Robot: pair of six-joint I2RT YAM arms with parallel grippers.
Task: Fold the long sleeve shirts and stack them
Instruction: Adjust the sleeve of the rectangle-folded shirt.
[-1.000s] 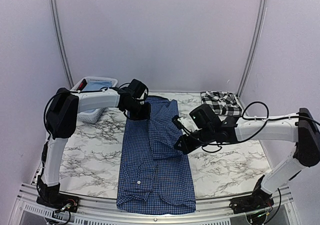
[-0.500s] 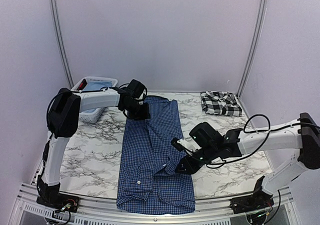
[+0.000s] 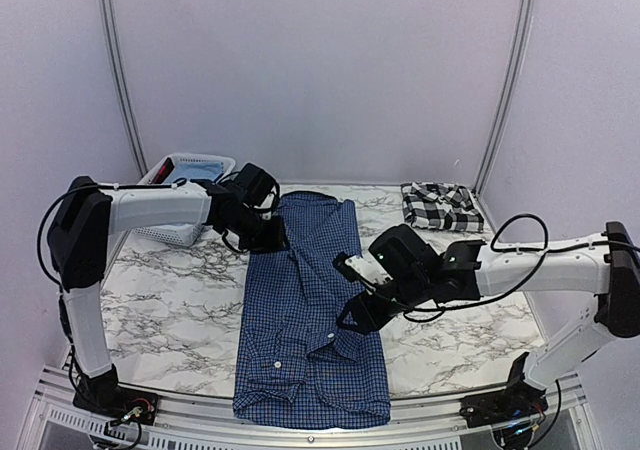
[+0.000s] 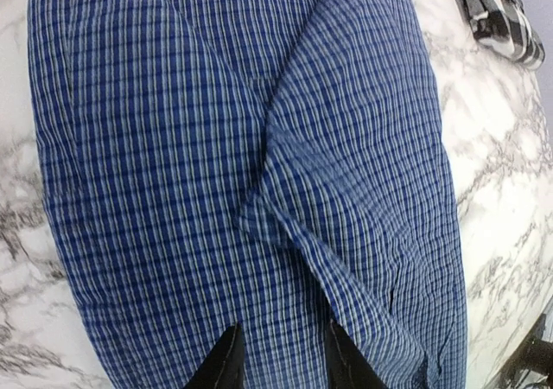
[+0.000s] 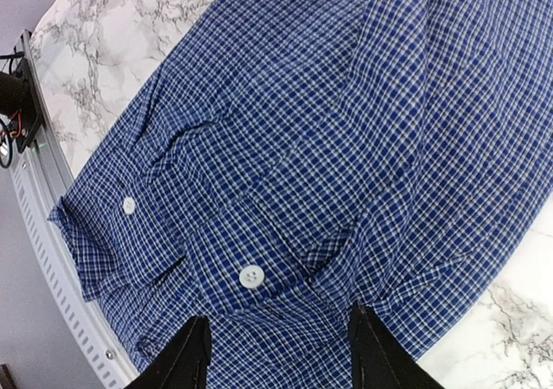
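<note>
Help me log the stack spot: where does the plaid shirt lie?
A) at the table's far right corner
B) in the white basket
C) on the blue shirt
A: the plaid shirt lies on the table at its far right corner, bare marble between it and the blue shirt.

Spread shirt [image 3: 310, 320] at worktop [image 3: 170, 310] centre, running near edge to far. Folded shirt [image 3: 440, 205] far right, well apart. Basket [image 3: 170, 235] far left.
</note>
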